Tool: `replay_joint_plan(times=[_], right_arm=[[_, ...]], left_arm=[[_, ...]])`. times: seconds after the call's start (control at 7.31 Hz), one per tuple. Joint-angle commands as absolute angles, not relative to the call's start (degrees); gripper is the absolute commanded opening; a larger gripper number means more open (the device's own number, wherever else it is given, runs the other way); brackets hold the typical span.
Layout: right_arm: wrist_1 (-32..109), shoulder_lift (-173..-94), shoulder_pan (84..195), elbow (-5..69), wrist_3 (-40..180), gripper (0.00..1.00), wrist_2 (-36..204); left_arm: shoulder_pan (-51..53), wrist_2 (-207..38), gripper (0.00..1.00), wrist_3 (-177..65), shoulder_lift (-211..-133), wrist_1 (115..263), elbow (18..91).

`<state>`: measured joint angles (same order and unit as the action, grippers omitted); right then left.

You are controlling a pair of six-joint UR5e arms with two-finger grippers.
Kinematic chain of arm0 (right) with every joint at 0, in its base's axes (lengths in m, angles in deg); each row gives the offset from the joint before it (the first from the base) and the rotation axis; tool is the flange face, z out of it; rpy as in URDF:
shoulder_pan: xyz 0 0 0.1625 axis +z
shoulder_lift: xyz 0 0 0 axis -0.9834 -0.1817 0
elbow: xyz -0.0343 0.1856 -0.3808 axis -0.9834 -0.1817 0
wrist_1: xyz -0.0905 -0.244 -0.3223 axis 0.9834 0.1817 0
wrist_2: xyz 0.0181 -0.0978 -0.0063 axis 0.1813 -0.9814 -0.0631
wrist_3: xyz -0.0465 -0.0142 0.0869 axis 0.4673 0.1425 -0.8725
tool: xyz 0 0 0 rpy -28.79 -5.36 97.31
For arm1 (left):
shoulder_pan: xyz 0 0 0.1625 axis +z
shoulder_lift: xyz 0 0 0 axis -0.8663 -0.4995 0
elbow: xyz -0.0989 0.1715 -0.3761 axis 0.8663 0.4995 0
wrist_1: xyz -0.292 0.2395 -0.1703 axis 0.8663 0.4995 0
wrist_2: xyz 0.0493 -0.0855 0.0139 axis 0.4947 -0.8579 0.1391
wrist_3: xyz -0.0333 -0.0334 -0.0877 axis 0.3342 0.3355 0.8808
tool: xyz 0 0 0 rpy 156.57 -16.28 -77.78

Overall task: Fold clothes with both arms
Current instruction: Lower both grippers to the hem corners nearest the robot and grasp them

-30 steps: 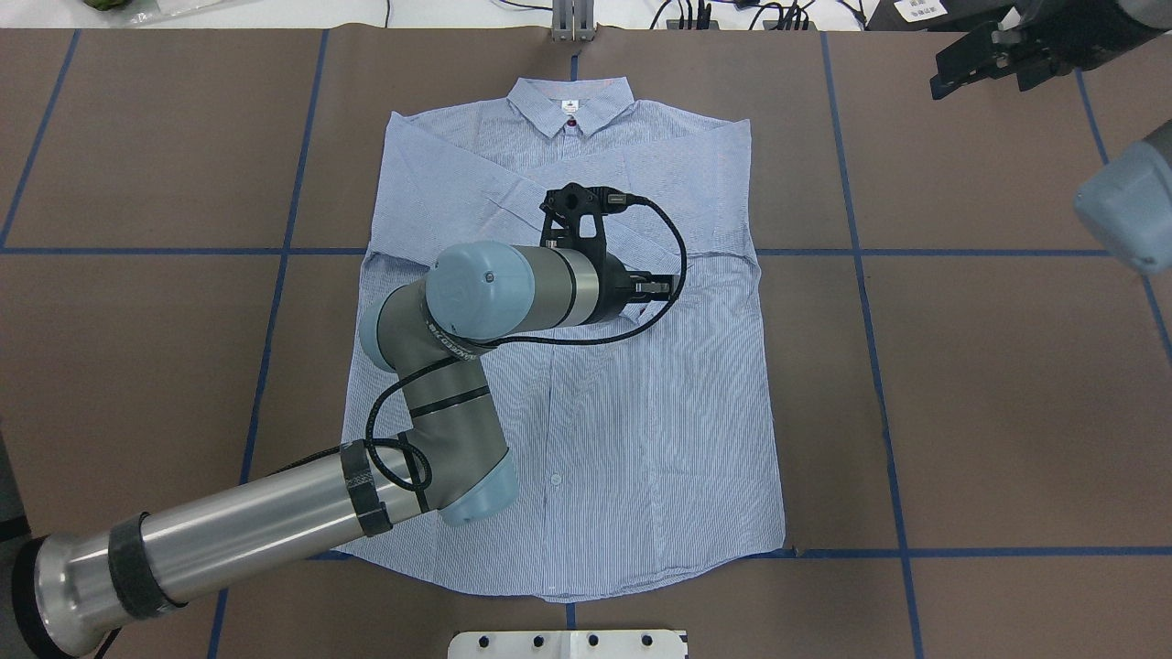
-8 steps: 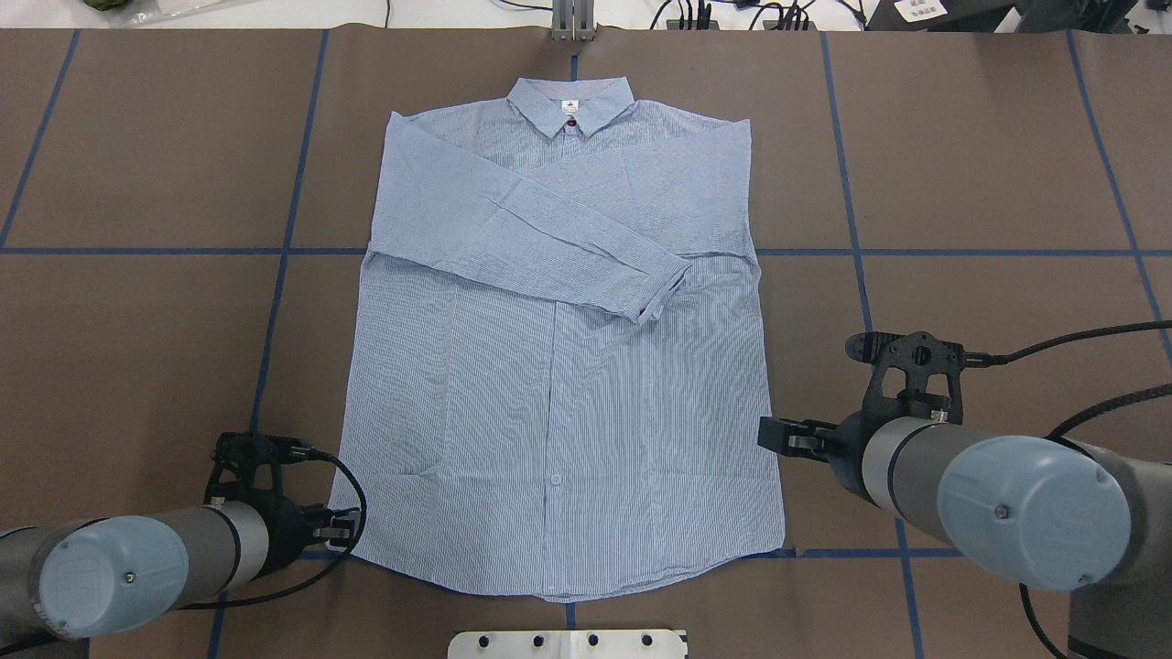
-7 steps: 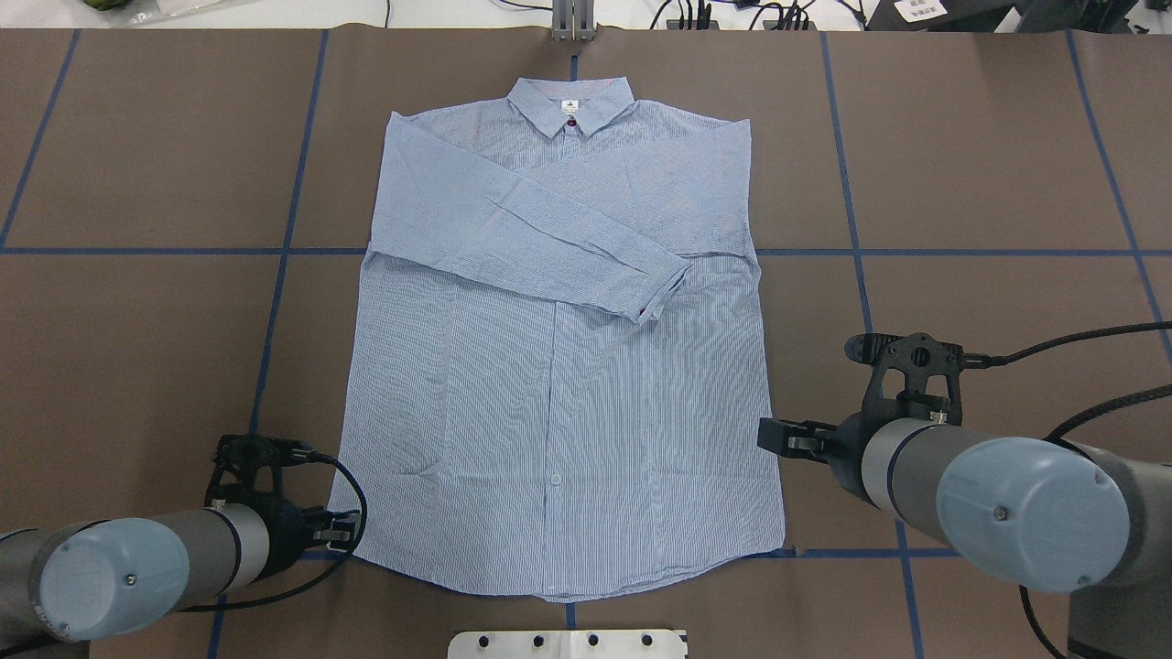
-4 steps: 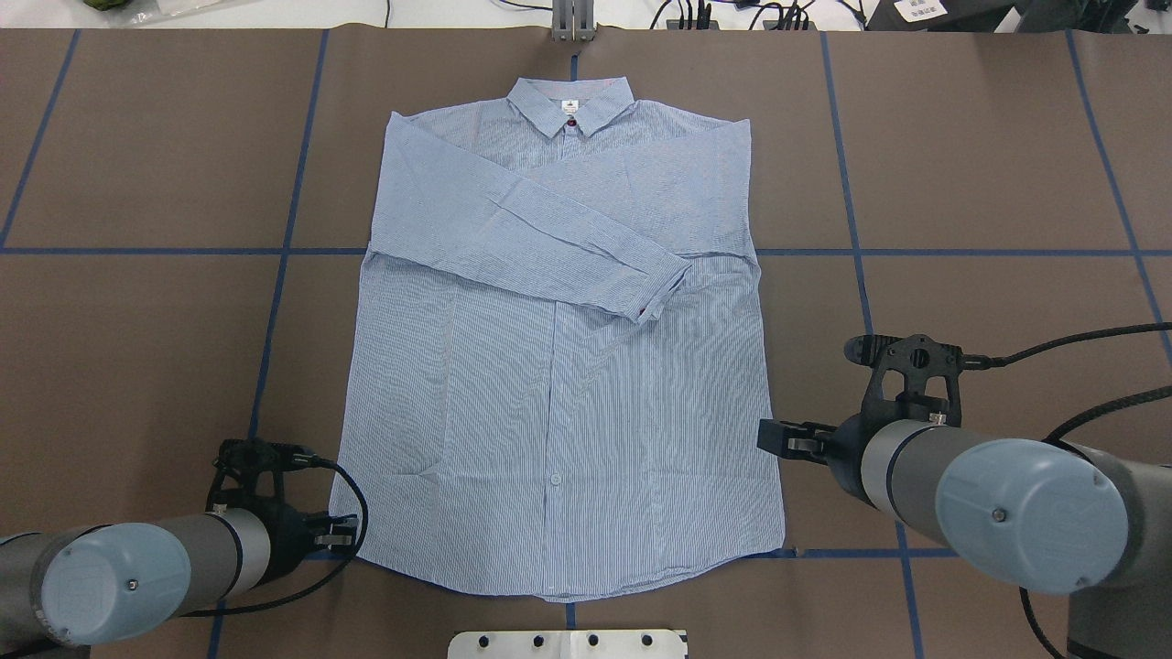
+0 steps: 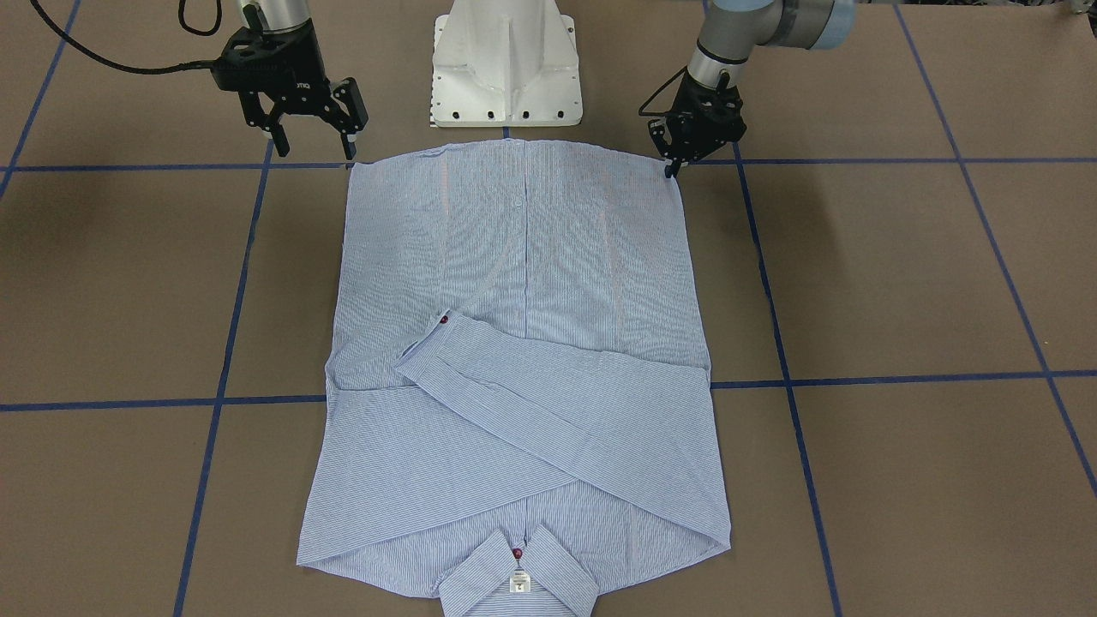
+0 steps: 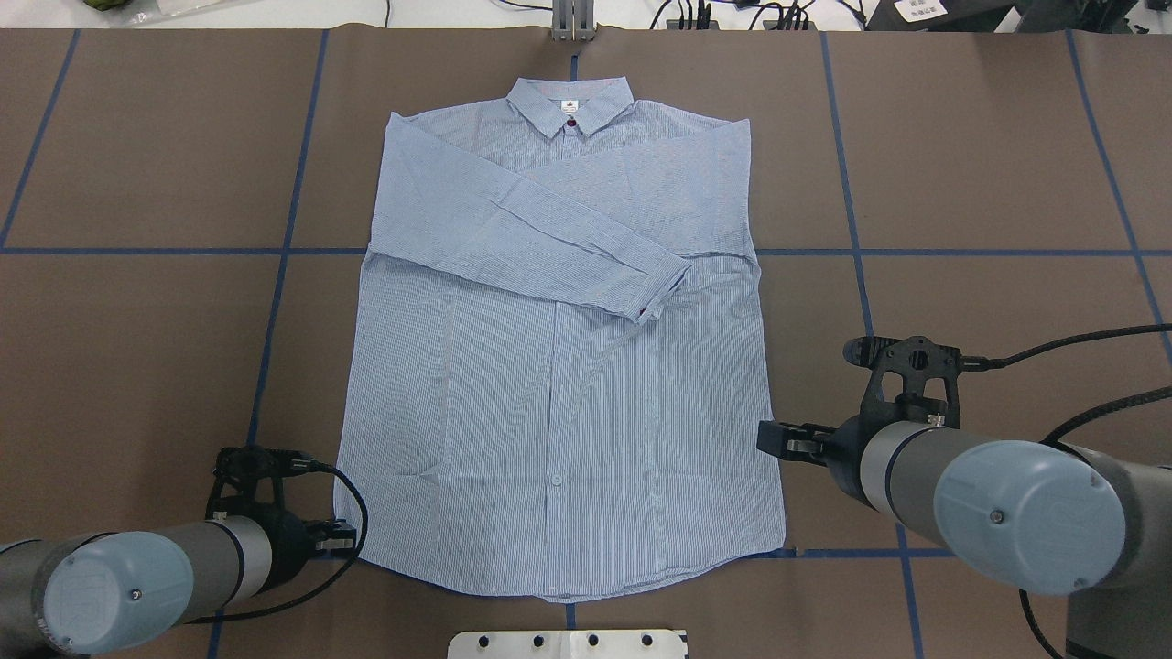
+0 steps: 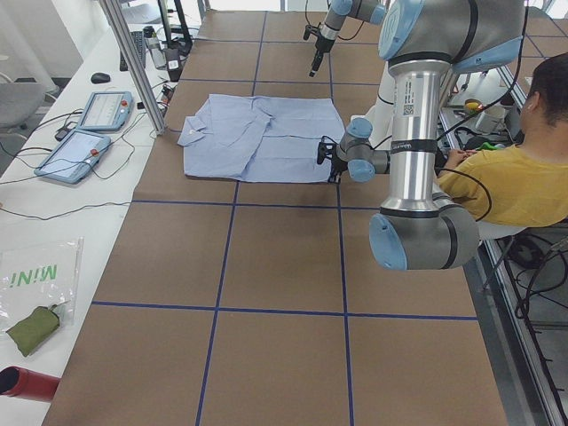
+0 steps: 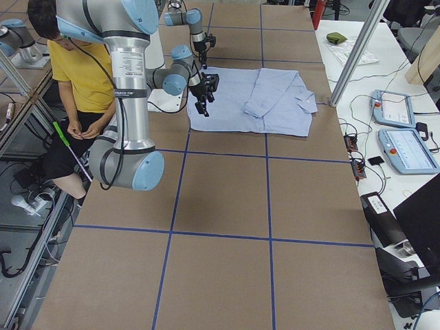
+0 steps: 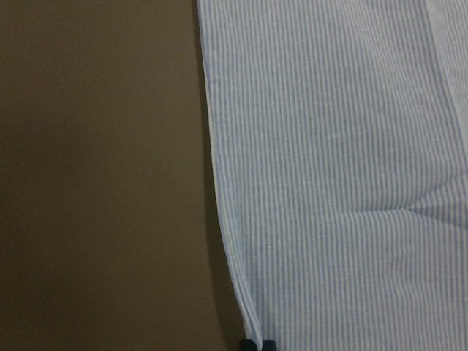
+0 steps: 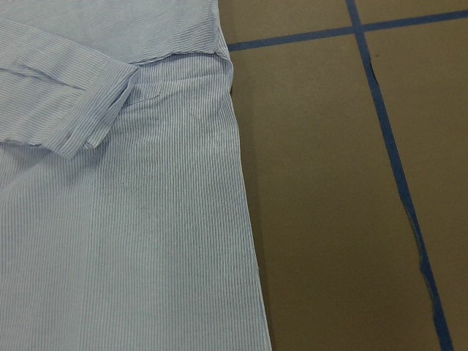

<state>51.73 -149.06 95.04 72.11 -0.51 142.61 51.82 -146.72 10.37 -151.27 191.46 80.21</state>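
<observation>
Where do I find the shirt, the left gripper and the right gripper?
shirt point(image 6: 641, 412): overhead view, front panel.
left gripper point(image 5: 669, 169): front-facing view, between its fingers.
right gripper point(image 5: 315, 151): front-facing view, between its fingers.

Two arms rise from a white pedestal, whose foot carries a row of dark fasteners. We label the left arm, at 8 o'clock overhead, and the right arm, at 4 o'clock. Both are silver-grey tubes with light blue joint caps, each bearing one small central screw. The left gripper and right gripper are black; the latter bears white lettering. We also note perforated black camera brackets and looping black cables.
</observation>
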Motion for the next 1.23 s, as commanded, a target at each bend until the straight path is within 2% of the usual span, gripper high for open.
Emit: replay_joint_plan(times=[0.0, 0.14, 0.41, 0.68, 0.96, 1.09], right_arm=[[51.38, -149.67, 94.13, 71.96, -2.35, 1.00, 142.52], [47.11, -150.98, 93.08, 71.87, -3.67, 1.00, 141.04], [31.60, -160.18, 91.23, 68.03, -4.29, 1.00, 138.50], [29.14, -162.68, 85.54, 66.34, -5.87, 0.98, 131.23], [29.49, -162.51, 81.65, 65.63, -9.57, 0.66, 128.29], [31.93, -161.90, 80.94, 65.19, -10.09, 0.62, 128.20]], left_arm=[[51.86, -146.38, 0.00, 10.69, -151.35, 187.94, 84.94], [51.86, -146.56, 0.00, 10.77, -151.87, 187.31, 86.02], [52.21, -146.39, 0.00, 10.86, -153.19, 187.30, 85.94], [52.47, -145.86, 0.00, 10.86, -153.20, 187.48, 85.85], [52.56, -145.07, 0.00, 10.86, -153.20, 187.65, 86.03], [53.26, -144.11, 0.00, 10.86, -153.20, 187.65, 86.03]])
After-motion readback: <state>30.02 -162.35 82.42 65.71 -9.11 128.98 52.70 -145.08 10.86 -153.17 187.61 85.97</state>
